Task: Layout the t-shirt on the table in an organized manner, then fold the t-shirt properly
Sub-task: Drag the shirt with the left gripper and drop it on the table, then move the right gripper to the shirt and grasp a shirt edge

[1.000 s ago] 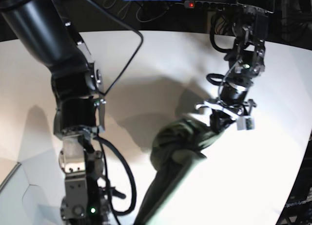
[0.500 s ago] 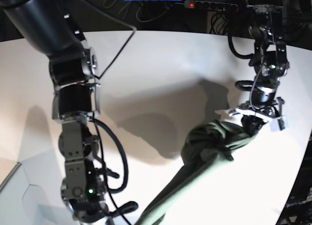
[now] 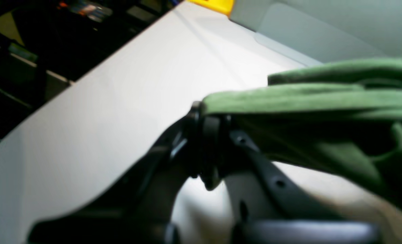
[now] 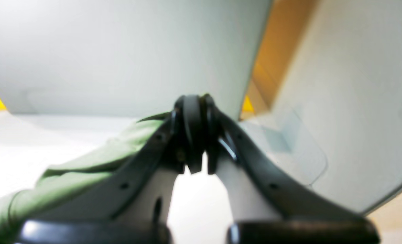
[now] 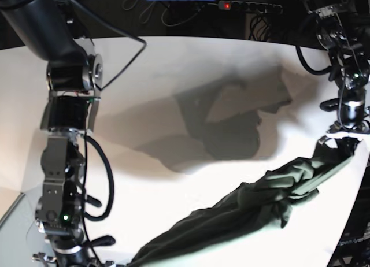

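Olive-green t-shirt [image 5: 260, 203], bunched and creased, suspended above the white desk [image 5: 173, 65] between left gripper [image 3: 209, 118] and right gripper [image 4: 195, 115], each closed on cloth. Step in hand, as judged: spreading. Next: draw the fabric taut, lower it flat, then fold.

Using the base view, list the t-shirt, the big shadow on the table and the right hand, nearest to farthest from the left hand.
1. T-shirt: in the left hand
2. Shadow: mid-table
3. Right hand: opposite side
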